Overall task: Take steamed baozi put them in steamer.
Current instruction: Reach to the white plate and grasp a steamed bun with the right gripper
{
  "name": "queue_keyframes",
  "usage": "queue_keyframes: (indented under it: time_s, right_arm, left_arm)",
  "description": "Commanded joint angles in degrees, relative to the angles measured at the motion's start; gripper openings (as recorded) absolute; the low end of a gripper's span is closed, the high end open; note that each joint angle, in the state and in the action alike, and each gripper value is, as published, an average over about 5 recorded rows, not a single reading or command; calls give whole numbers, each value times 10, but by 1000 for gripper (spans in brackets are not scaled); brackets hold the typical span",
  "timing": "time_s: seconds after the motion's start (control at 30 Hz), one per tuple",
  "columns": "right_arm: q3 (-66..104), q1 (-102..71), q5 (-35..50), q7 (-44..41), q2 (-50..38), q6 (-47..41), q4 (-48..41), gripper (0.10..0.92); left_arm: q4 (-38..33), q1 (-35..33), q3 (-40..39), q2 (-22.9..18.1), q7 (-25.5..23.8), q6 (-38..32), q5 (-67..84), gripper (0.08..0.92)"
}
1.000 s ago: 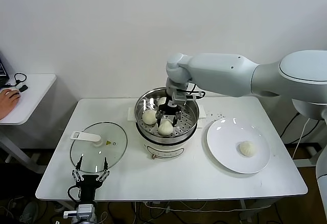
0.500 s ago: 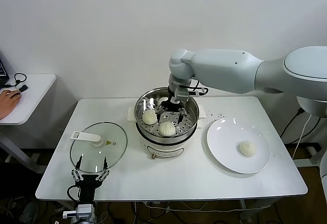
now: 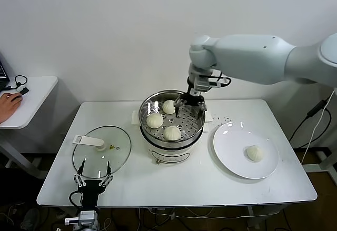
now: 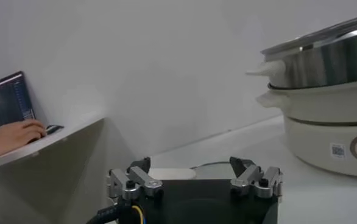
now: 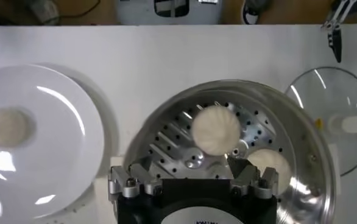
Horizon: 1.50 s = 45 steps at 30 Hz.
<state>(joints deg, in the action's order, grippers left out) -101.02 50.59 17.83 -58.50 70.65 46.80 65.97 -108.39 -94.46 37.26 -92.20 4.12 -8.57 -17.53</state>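
Observation:
The steel steamer [image 3: 196, 131] stands mid-table on its white base, with three baozi on its perforated tray: front [image 3: 172, 132], left [image 3: 155, 120] and back [image 3: 169, 107]. A fourth baozi [image 3: 255, 153] lies on the white plate [image 3: 231, 144] to the right. My right gripper [image 3: 192, 100] is open and empty, raised above the steamer's back right rim. In the right wrist view it [image 5: 187, 165] hovers over the tray [image 5: 178, 143], with two baozi [image 5: 215, 129] [image 5: 265, 164] below and the plate's baozi [image 5: 5, 126] off to one side. My left gripper [image 3: 93, 180] is parked open at the front left.
A flat glass lid [image 3: 101, 152] with a white handle lies left of the steamer, just beyond the left gripper. A person's hand [image 3: 7, 103] rests on a side desk at far left. The left wrist view shows the steamer's side [image 4: 325, 115].
My right gripper has let go of the front baozi in the steamer, then risen and moved back and right, out of the pot. The left arm has not moved.

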Motion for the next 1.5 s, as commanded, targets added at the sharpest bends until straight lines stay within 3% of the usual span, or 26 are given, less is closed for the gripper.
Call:
queue_keyframes:
  time_s: [0.03, 0.47, 0.77, 1.5]
  right_arm:
    - [-122, 99, 105, -17, -48, -253, 62, 823]
    - [-208, 121, 115, -10, -162, -405, 130, 823]
    - [-223, 82, 140, -6, -226, -487, 129, 823]
    - [-74, -112, 63, -15, -270, -500, 19, 823]
  left_arm:
    - [2, 1, -1, -9, 0, 0, 1, 823]
    - [9, 5, -6, -9, 0, 0, -1, 823]
    - [8, 5, -8, -7, -2, 4, -1, 823]
    - [15, 1, 1, -9, 0, 1, -2, 823]
